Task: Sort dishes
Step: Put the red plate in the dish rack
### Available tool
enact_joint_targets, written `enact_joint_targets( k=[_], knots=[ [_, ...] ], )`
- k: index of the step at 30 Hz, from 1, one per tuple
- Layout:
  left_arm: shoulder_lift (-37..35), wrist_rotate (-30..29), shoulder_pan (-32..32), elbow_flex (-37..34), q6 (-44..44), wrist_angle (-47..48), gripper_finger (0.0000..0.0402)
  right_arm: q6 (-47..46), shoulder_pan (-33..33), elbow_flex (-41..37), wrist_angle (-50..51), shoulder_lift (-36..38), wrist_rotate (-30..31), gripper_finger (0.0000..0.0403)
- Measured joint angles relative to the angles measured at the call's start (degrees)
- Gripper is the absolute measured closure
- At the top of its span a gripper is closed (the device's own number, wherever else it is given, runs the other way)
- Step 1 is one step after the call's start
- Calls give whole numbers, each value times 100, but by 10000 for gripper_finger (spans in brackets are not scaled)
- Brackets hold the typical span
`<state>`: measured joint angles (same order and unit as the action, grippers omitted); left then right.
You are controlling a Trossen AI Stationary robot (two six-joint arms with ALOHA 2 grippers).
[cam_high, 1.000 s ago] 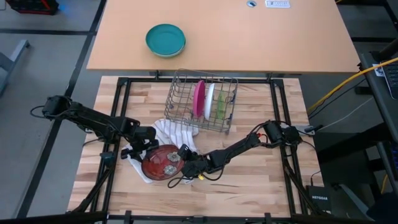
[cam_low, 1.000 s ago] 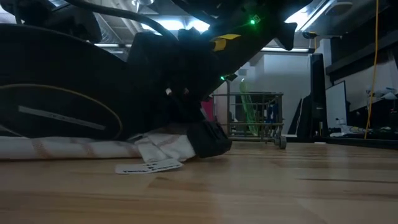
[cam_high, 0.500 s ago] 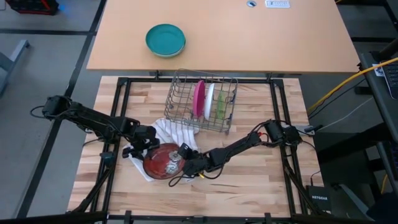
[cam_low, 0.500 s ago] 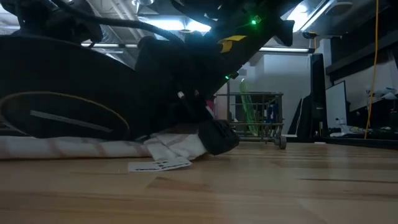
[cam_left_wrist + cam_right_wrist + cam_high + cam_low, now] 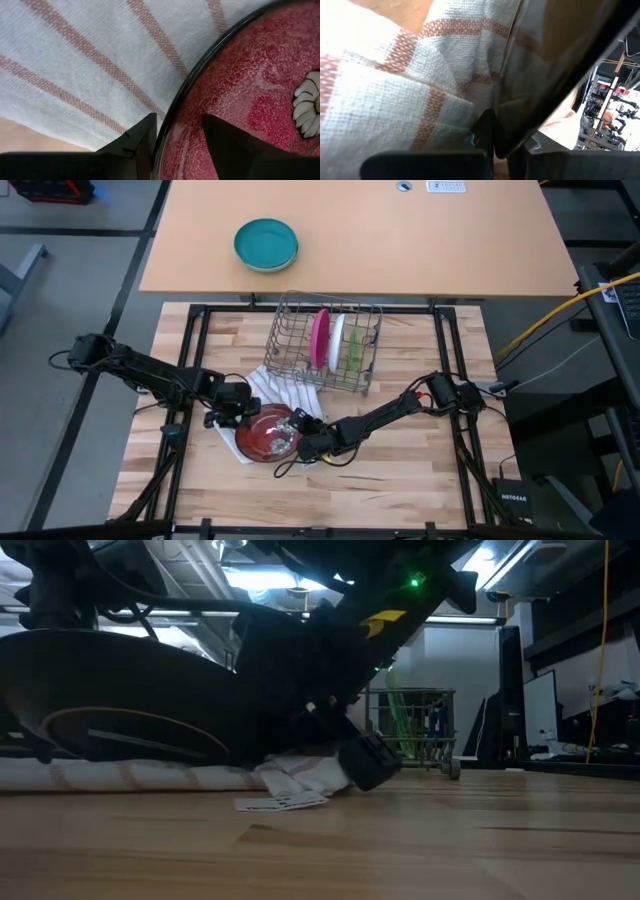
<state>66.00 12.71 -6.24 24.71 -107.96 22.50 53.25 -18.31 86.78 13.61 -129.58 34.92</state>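
The dark red plate [image 5: 268,433] sits over the white striped cloth [image 5: 272,392] near the table's middle, tilted, its dark underside [image 5: 110,690] filling the low view's left. My left gripper [image 5: 228,414] is part open around its left rim and my right gripper [image 5: 305,443] is shut on its right rim. The magenta-pink plate [image 5: 320,338] and the pale green plate [image 5: 340,340] stand on edge in the wire rack [image 5: 290,330]. My left gripper has the dark red plate's left rim [image 5: 172,125] between its two fingers, one finger [image 5: 137,142] outside over the cloth and one [image 5: 225,145] over the speckled inner face. It comes in low from the table's left. My right gripper pinches the plate's right rim [image 5: 512,127] between its fingers [image 5: 482,132], coming low from the table's right. The plate is tilted, its lower part close over the cloth.
The wire rack stands just beyond the cloth, toward the far edge. A teal bowl [image 5: 266,244] rests on the separate tan table behind. The cloth's white tag [image 5: 280,802] lies on bare wood. Open wood lies near and right of the plate.
Both grippers have carried the dark red plate a little toward the table's right and far edge, and it stands slightly lower in the low view. The cloth beneath and its tag have slid rightward along with it.
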Motion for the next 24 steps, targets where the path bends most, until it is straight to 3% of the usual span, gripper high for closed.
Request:
enact_joint_targets(
  k=[8, 15, 19, 24],
  knots=[
    [11, -47, 0, -15, 560, -201, 247, 50, -48, -7, 92, -11, -28, 384],
    [11, -221, 1, -14, 1745, -289, 247, 155, -173, -17, -32, -31, 99, 364],
    [13, -527, 7, -11, 2397, -245, 247, 206, -137, -17, -274, -37, -271, 330],
    [13, -944, 7, -7, 2515, -224, 247, 208, -40, -20, -376, -40, -760, 331]
  ],
)
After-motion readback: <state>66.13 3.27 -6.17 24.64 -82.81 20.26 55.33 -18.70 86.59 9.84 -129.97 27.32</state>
